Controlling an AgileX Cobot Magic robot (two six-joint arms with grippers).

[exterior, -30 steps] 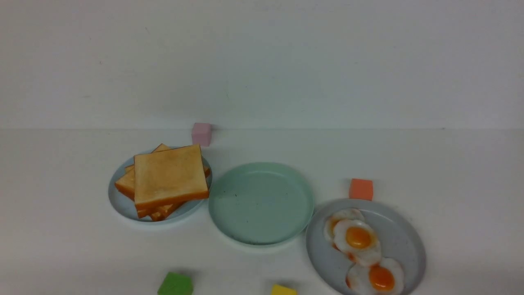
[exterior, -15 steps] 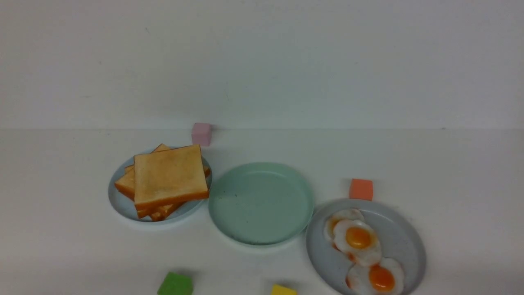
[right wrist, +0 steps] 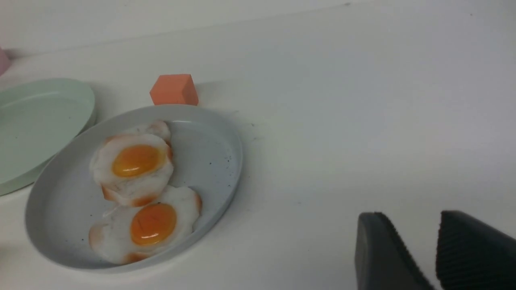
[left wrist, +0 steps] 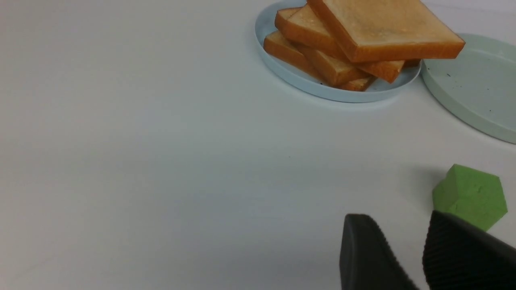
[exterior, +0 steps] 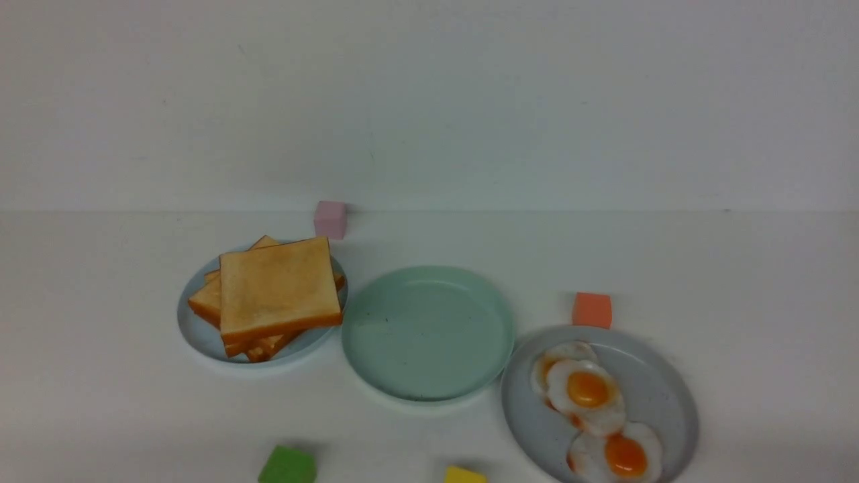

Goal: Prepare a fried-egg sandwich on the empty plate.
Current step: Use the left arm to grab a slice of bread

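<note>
The empty mint-green plate sits mid-table; it also shows in the left wrist view and the right wrist view. No fried-egg sandwich is in view. A pile of plain toast slices lies on the small pale blue plate to its left. Toy fried eggs lie overlapping on the larger grey plate at front right. My left gripper is open and empty, low over bare table beside a green cube. My right gripper is open and empty, to the right of the egg plate.
A pink cube stands behind the toast plate. An orange cube touches the far rim of the egg plate. A green cube and a yellow cube sit at the front edge. A white wall closes the back.
</note>
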